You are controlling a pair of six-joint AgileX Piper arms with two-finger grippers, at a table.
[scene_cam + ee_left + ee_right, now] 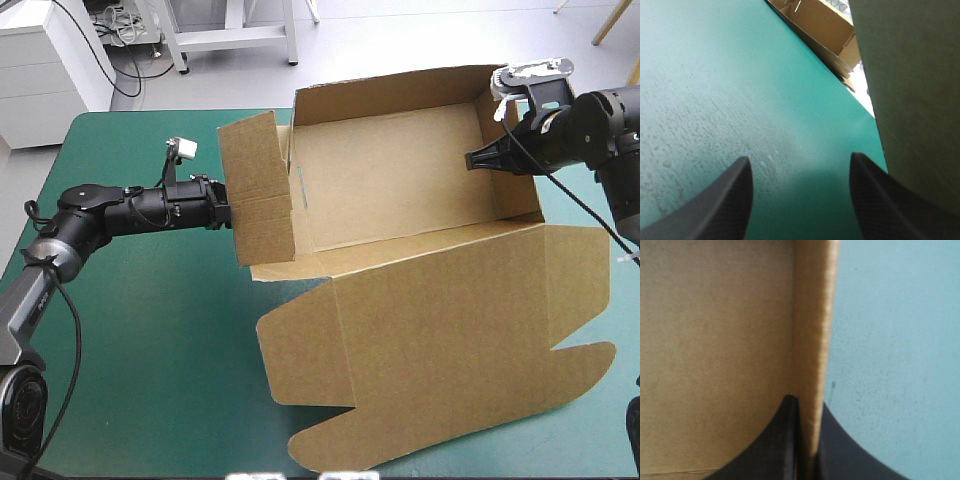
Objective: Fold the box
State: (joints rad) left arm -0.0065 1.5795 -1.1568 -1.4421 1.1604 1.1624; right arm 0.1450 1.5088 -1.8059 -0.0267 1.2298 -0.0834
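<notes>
- The teal-green cover [150, 330] lies bare on the table's left side, where the left arm reaches in high toward the box [390, 190].
- The left gripper [225, 207] sits against the outer face of the left wall panel [258, 185], which stands raised and splayed a little outward from the tray.
- In the left wrist view, the left gripper [797, 160] has its black fingers [720, 200] spread apart. Only cover [740, 75] shows between them, and the panel [915, 100] rises just beside one finger.
- The box is held up above the far middle-to-right part of the table as an open tray with its far wall up. Its lid [440, 330] hangs open toward the near edge.
- The right gripper [480, 158] reaches over the tray from the right and pinches the right wall [515, 195] from above.
- In the right wrist view, the right gripper [805, 402] is clamped on that wall's edge [812, 340], with the brown inside on one side and cover [895, 340] on the other.
</notes>
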